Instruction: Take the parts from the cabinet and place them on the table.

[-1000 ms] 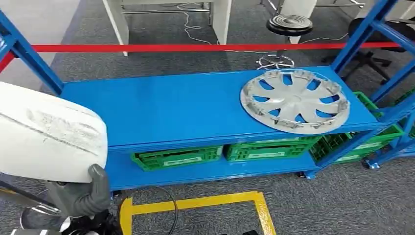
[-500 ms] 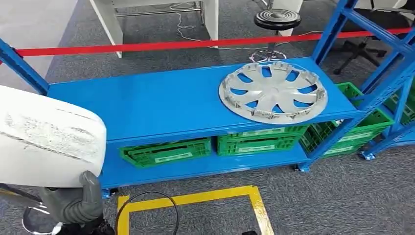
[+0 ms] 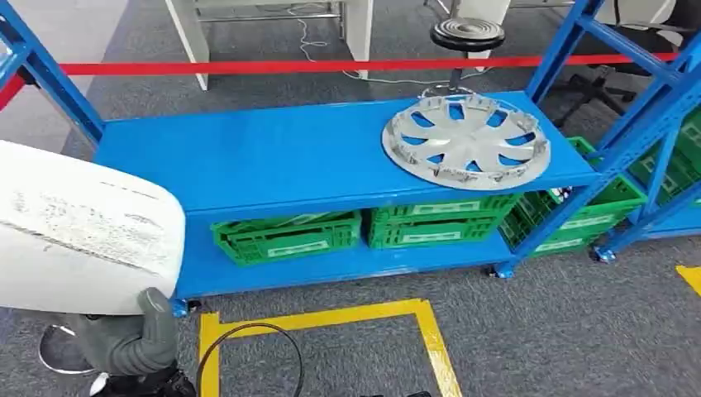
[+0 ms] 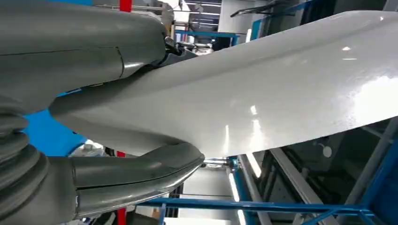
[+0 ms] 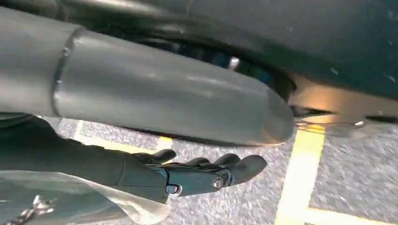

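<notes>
Hubcap (image 3: 467, 141) lies flat at the right end of the blue shelf (image 3: 264, 161). My left hand (image 3: 128, 339) grips a white panel (image 3: 78, 231); my right hand (image 5: 187, 176) hangs empty, fingers loosely extended.

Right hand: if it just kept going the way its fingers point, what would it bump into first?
The floor: the right hand hangs empty, fingers stretched over grey carpet with yellow floor tape; depth is unclear.

The white panel (image 4: 281, 93) looks like glossy smooth plastic, scuffed matt on its upper face. The hubcap (image 3: 467, 139) is silvery plastic with a satin sheen. The shelf (image 3: 273, 161) is smooth blue-painted metal, the crates (image 3: 285, 240) are green plastic lattice, and the floor (image 3: 579, 322) is rough grey carpet.
</notes>
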Controlling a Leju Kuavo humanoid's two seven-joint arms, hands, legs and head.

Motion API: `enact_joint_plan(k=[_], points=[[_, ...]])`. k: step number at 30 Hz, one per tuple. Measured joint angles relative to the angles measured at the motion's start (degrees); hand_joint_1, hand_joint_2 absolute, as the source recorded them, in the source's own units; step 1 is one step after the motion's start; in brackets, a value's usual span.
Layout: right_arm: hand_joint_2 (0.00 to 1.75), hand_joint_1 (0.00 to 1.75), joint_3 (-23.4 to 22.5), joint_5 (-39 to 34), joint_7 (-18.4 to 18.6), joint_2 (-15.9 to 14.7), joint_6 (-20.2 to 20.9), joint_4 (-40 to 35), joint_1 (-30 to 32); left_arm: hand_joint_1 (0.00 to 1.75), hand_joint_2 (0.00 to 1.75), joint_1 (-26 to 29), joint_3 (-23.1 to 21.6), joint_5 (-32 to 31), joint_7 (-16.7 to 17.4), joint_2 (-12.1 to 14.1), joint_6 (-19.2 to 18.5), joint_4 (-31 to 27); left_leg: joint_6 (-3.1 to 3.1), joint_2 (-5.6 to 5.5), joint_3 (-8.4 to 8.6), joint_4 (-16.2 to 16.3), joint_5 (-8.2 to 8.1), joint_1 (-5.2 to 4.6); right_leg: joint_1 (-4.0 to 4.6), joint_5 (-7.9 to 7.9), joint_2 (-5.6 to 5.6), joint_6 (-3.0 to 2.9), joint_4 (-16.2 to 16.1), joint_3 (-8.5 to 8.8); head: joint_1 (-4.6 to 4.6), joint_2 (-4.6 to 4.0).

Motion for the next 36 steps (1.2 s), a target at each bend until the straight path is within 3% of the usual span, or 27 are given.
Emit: enact_joint_plan(k=[1, 3, 4, 5, 6, 8, 10, 11, 12, 13, 14, 15, 17, 19, 20, 21, 23, 25, 26, 27, 29, 30, 31, 32, 34, 35, 36], points=[[0.00, 0.00, 0.0, 0.0, -0.1, 0.0, 0.2, 0.0, 0.0, 1.75, 1.75, 0.0, 0.0, 0.0, 0.0, 0.0, 0.0, 0.0, -0.08, 0.09, -0.79, 0.1, 0.53, 0.00, -0.02, 1.71, 0.00, 0.08, 0.0, 1.02, -0.02, 0.00], [0.00, 0.00, -0.2, -0.2, -0.4, 0.0, 0.6, 0.0, 0.0, 1.75, 1.75, 0.0, 0.1, 0.0, 0.0, 0.0, -0.1, 0.0, -0.39, 0.12, -2.25, 0.6, 1.39, 0.03, -0.05, 5.89, -0.07, 0.01, -6.0, 6.38, 0.00, 0.00], [0.00, 0.00, -0.3, -0.4, -0.6, 0.0, 0.8, 0.0, -0.1, 1.75, 1.75, 0.0, 0.1, 0.0, 0.0, 0.0, -0.1, 0.0, -0.61, 0.08, -2.68, 0.9, 1.76, 0.04, -0.08, 6.35, -0.07, -0.11, -11.5, 10.35, 0.02, 0.00], [0.00, 0.00, -0.4, -0.5, -0.7, 0.0, 0.8, 0.0, -0.2, 1.75, 1.75, 0.0, 0.1, 0.0, 0.0, -0.1, -0.2, 0.0, -0.90, 0.03, -3.20, 1.5, 1.98, -0.27, 0.07, 4.81, -0.07, -0.24, -16.7, 14.18, 0.06, 0.02], [0.00, 0.00, -0.5, -0.7, -0.7, 0.0, 0.9, 0.0, -0.3, 1.75, 1.75, -0.1, 0.1, 0.0, 0.0, -0.1, -0.2, -0.2, -1.19, 0.05, -3.49, 1.8, 2.27, -0.34, 0.09, 3.96, 0.00, -0.45, -19.3, 15.77, 0.02, 0.02], [0.00, 0.00, -0.7, -0.6, -0.7, 0.0, 1.2, 0.0, -0.4, 1.75, 1.75, -0.2, 0.1, -0.2, 0.0, -0.1, -0.4, -0.4, -1.93, 0.09, -4.08, 1.9, 3.37, -0.25, 0.24, 3.53, 0.10, -0.96, -19.5, 14.50, 0.06, 0.02], [0.00, 0.00, -0.7, 0.0, -0.1, 0.0, 1.3, 0.1, -0.1, 1.75, 1.75, -0.3, 0.1, 0.2, 0.0, 0.0, -0.7, -0.5, -2.64, -0.05, -4.43, 2.3, 3.14, -0.05, -0.16, 4.47, -0.36, -2.41, -19.8, 13.78, 0.09, 0.00], [0.00, 0.00, -0.7, 0.2, 0.3, 0.0, 1.4, 0.1, -0.1, 1.75, 1.75, -0.3, 0.2, 0.6, 0.0, 0.0, -1.2, -0.6, -2.96, -0.19, -4.96, 3.7, 0.28, -0.06, -0.07, 5.01, -0.38, -2.91, -19.8, 13.21, -0.05, 0.02], [0.00, 0.00, -0.7, 0.4, 0.7, 0.0, 1.4, 0.1, -0.1, 1.75, 1.75, -0.4, 0.5, 0.8, 0.0, 0.0, -1.9, -0.8, -3.18, -0.22, -5.67, 7.0, -3.69, 0.02, -0.04, 5.65, -0.47, -3.33, -19.7, 12.53, -0.59, 0.00], [0.00, 0.00, -0.7, 0.6, 1.0, 0.0, 1.3, 0.1, -0.2, 1.75, 1.75, -0.4, 0.9, 0.8, 0.0, 0.0, -2.5, -1.1, -3.39, -0.22, -6.41, 11.3, -7.25, 0.06, 0.03, 6.27, -0.52, -3.38, -19.7, 11.74, -0.57, 0.00], [0.00, 0.00, -0.7, 0.7, 1.0, 0.0, 1.2, 0.1, -0.2, 1.75, 1.75, -0.5, 1.4, 0.8, 0.0, 0.0, -2.9, -1.5, -3.52, -0.23, -6.99, 15.6, -9.56, 0.09, 0.11, 6.93, -0.54, -3.45, -19.6, 11.37, -0.64, 0.00], [0.00, 0.00, -0.7, 0.6, 0.9, 0.0, 1.1, 0.1, -0.2, 1.75, 1.75, -0.5, 1.9, 0.8, 0.0, 0.0, -3.0, -1.8, -3.56, -0.24, -6.98, 18.5, -9.96, 0.09, 0.17, 7.58, -0.54, -3.44, -19.5, 10.62, -0.68, 0.00], [0.00, 0.00, -1.0, 0.1, 0.8, 0.0, 0.6, 0.1, -0.2, 1.75, 1.75, -0.4, 2.7, 0.7, 0.0, 0.0, -3.3, -2.2, -3.38, -0.27, -4.75, 17.6, -6.33, 0.08, 0.21, 8.76, -0.54, -3.30, -18.8, 8.62, -0.72, 0.00], [0.00, 0.00, -1.1, -0.5, 0.3, 0.0, 0.5, 0.1, -0.2, 1.75, 1.75, -0.3, 3.2, 0.7, 0.0, 0.0, -3.3, -2.8, -2.79, -0.29, 1.52, 8.3, -2.77, 0.06, 0.22, 9.52, -0.48, -3.01, -18.0, 6.84, -0.75, 0.00], [0.00, 0.00, -1.2, -0.7, 0.0, 0.0, 0.5, 0.1, -0.2, 1.75, 1.75, -0.2, 3.3, 0.5, 0.0, 0.0, -3.3, -3.0, -2.36, -0.43, 4.46, 3.3, -3.84, 0.00, 0.25, 9.86, -0.46, -2.82, -17.7, 6.28, -0.75, 0.00], [0.00, 0.00, -1.4, -0.9, -0.2, 0.0, 0.5, 0.1, -0.3, 1.75, 1.75, -0.1, 3.5, 0.3, 0.0, -0.1, -3.2, -3.3, -2.21, -0.48, 5.85, 0.6, -4.48, -0.20, 0.51, 10.23, -0.34, -2.48, -17.4, 5.87, -0.64, 0.00], [0.00, 0.00, -1.8, -1.8, -0.4, 0.0, 0.6, 0.1, -0.3, 1.75, 1.75, 0.5, 3.5, 0.0, 0.0, -0.1, -2.6, -3.5, -2.08, -0.51, 5.18, 0.3, -4.65, -0.40, 0.36, 11.33, -0.43, -1.70, -17.5, 5.26, -0.72, 0.00], [0.00, 0.00, -2.6, -2.4, -0.5, 0.0, 0.8, 0.1, -0.3, 1.75, 1.75, 1.2, 3.6, -0.4, 0.0, -0.1, -1.8, -3.8, -1.00, -0.35, 4.07, 0.0, -3.49, 0.03, 0.31, 11.69, -0.37, -0.89, -17.4, 4.82, -0.70, 0.00], [0.00, 0.00, -2.8, -2.5, -0.5, 0.0, 0.9, 0.1, -0.2, 1.75, 1.75, 1.2, 3.6, -0.5, 0.0, -0.1, -1.5, -3.9, -0.59, -0.13, 3.44, 0.0, -2.85, -0.01, 0.16, 9.25, -0.27, -0.60, -16.4, 4.26, -0.61, 0.00], [0.00, 0.00, -2.9, -2.5, -0.5, 0.0, 1.0, 0.1, -0.2, 1.75, 1.75, 1.4, 3.6, -0.5, 0.0, -0.1, -1.3, -4.0, -0.11, -0.10, 2.70, 0.0, -2.27, -0.03, 0.15, 5.41, -0.21, -0.35, -13.6, 3.08, -0.29, 0.00], [0.00, 0.00, -3.0, -2.6, -0.5, 0.0, 1.0, 0.1, -0.3, 1.75, 1.75, 1.8, 3.7, -0.6, 0.0, -0.1, -1.2, -4.1, 0.05, -0.05, 1.11, 0.1, -0.93, -0.18, 0.14, -0.70, -0.21, 0.01, -5.4, 1.36, -0.22, 0.00], [0.00, 0.00, -3.2, -2.6, -0.6, 0.0, 1.0, 0.1, -0.3, 1.75, 1.75, 1.9, 3.7, -0.6, 0.0, -0.1, -1.2, -4.1, 0.07, 0.00, 0.04, 0.2, -0.12, -0.26, 0.14, -1.73, -0.21, 0.12, -1.7, 0.95, -0.20, 0.00], [0.00, 0.00, -3.4, -2.6, -0.6, 0.0, 1.0, 0.1, -0.3, 1.75, 1.75, 2.0, 3.7, -0.7, 0.0, -0.1, -1.1, -4.1, 0.01, 0.01, -1.03, 0.4, 0.64, -0.33, 0.13, -0.53, -0.21, 0.15, 0.0, 1.41, -0.22, 0.00], [0.00, 0.00, -3.5, -2.4, -0.5, 0.0, 1.2, 0.1, -0.3, 1.75, 1.75, 2.1, 3.7, -0.8, 0.0, 0.0, -0.8, -4.2, -0.06, 0.01, -2.05, 0.6, 1.22, -0.35, 0.14, 1.79, -0.21, 0.12, -0.5, 2.80, -0.20, 0.00], [0.00, 0.00, -3.5, -1.6, 0.0, 0.0, 2.1, 0.1, -0.4, 1.75, 1.75, 2.4, 3.7, -0.7, 0.0, 0.0, 0.0, -4.2, -0.47, -0.32, -3.93, 1.0, 2.15, -0.45, 0.15, 6.22, 0.04, -0.40, -7.1, 8.64, -0.22, 0.00], [0.00, 0.00, -3.5, -1.2, 0.0, 0.0, 2.3, 0.1, -0.5, 1.75, 1.75, 2.5, 3.7, -0.8, 0.0, 0.0, 0.4, -4.2, -0.84, -0.97, -4.19, 1.2, 2.63, -0.38, 0.13, 5.32, 2.01, -0.94, -12.2, 12.51, -0.22, 0.00], [0.00, 0.00, -3.5, -0.8, 0.0, 0.0, 2.5, 0.0, -0.4, 1.75, 1.75, 2.5, 3.7, -1.0, 0.0, 0.0, 1.0, -4.2, -1.22, -1.05, -4.68, 1.5, 2.97, -0.74, 0.36, 3.37, 3.61, -1.38, -18.2, 17.96, -0.22, 0.00]])
